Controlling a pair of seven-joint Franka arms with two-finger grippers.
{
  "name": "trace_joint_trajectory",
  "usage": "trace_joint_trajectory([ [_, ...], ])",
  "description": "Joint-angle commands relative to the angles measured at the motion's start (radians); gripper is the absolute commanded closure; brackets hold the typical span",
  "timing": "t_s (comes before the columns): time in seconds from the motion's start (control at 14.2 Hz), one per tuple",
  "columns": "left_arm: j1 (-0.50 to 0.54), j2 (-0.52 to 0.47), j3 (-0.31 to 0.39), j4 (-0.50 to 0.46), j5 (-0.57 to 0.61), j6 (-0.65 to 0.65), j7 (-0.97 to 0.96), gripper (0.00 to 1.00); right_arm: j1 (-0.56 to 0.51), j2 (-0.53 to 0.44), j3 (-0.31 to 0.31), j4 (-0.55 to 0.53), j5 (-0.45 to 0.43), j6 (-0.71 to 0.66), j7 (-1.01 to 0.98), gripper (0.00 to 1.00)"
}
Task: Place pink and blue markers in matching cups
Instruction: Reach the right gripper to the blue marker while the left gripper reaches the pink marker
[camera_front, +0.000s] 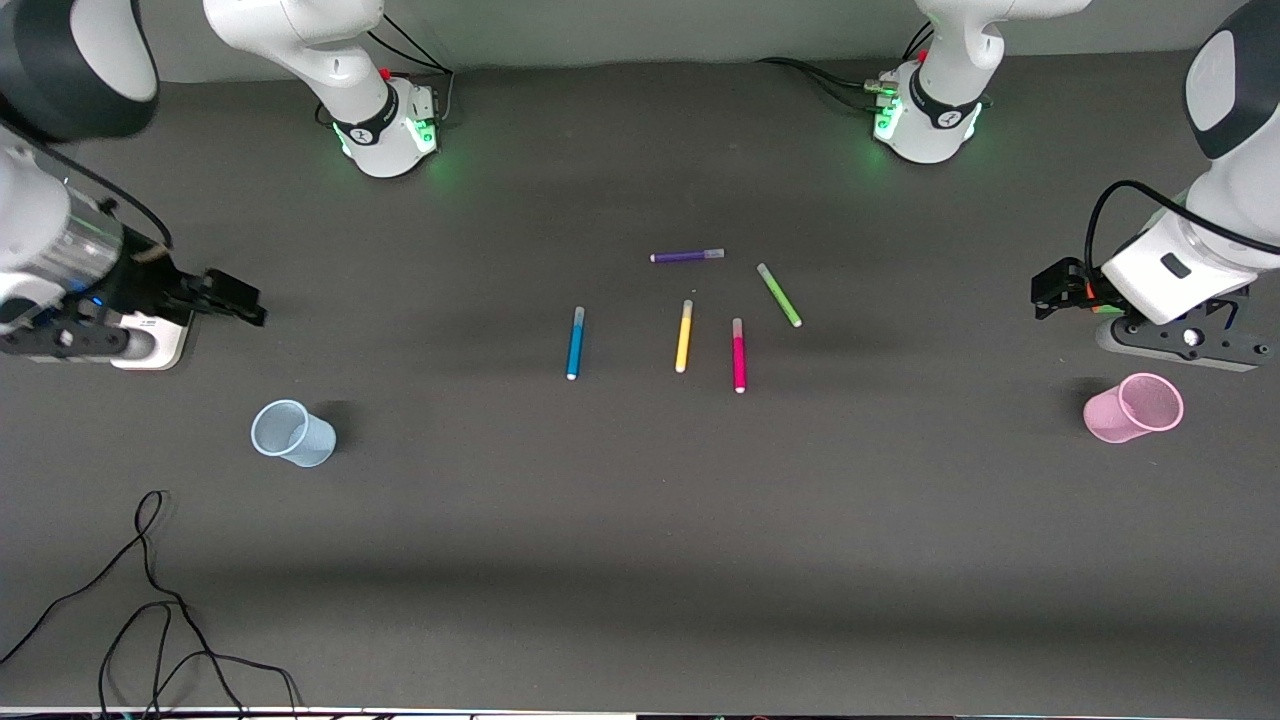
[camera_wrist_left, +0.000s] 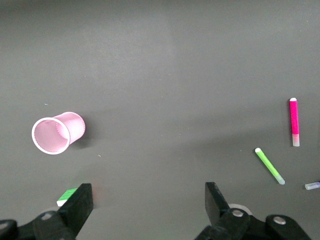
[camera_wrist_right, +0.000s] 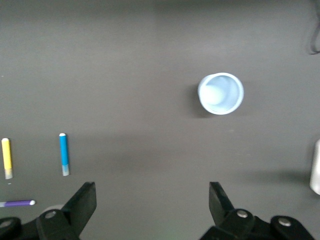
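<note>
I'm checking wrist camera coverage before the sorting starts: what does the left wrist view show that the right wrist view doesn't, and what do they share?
Only the left wrist view shows the pink cup, the pink marker and the green marker, with the left gripper open over bare table. Only the right wrist view shows the blue cup, the blue marker and the yellow marker, with the right gripper open. Both catch an end of the purple marker and the dark table.
</note>
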Motion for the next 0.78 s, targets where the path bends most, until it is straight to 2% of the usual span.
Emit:
trace_joint_trajectory([
  [0.0, 0.004, 0.012, -0.006, 0.014, 0.014, -0.066, 0.008, 0.00, 0.083, 0.180, -0.003, 0.182, 0.026, -0.021, 0.010, 0.00],
  [0.14, -0.001, 0.012, -0.006, 0.017, 0.011, -0.072, -0.018, 0.00, 0.135, 0.275, -0.003, 0.252, 0.029, -0.021, 0.059, 0.00],
  [0.35, -0.019, 0.014, -0.017, 0.019, -0.017, -0.105, -0.152, 0.00, 0.176, 0.399, -0.003, 0.317, 0.134, -0.021, 0.081, 0.00],
  [0.71, -0.146, 0.084, -0.035, 0.040, -0.100, -0.082, -0.291, 0.01, 0.265, 0.596, -0.001, 0.371, 0.204, -0.019, 0.128, 0.00],
])
